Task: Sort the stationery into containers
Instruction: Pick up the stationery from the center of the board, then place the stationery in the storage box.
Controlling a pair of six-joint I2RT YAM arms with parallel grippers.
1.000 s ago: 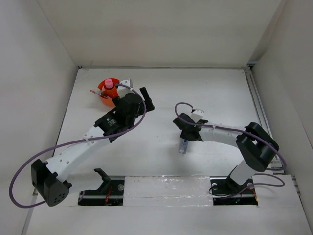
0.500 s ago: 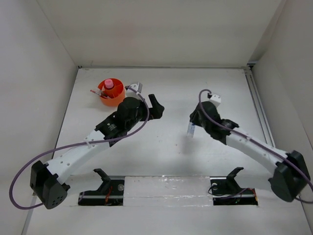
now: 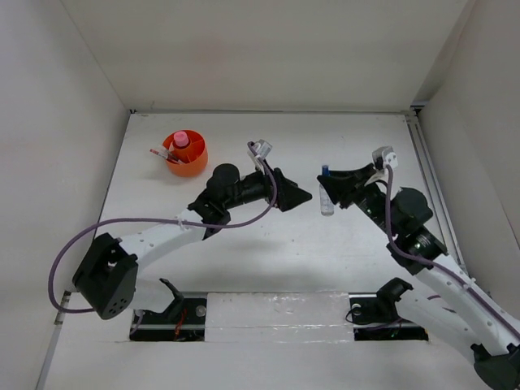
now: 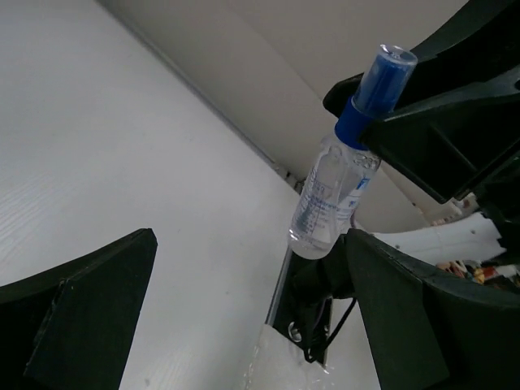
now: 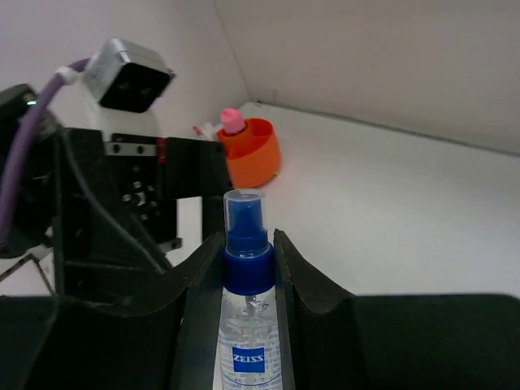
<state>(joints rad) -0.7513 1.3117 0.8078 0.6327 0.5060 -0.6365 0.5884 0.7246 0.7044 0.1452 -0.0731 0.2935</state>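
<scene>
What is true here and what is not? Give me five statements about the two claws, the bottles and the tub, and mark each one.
1. The right claw is shut on the blue-capped bottle. True.
2. The left claw is shut on a pen. False: it is open and holds nothing.
3. The pink-capped bottle stands in the orange tub. True.
4. The blue-capped bottle lies inside the orange tub. False: the right claw grips it at its blue collar, well away from the tub.
5. The orange tub sits on the right arm's side. False: it is at the far left, beyond the left arm.
</scene>
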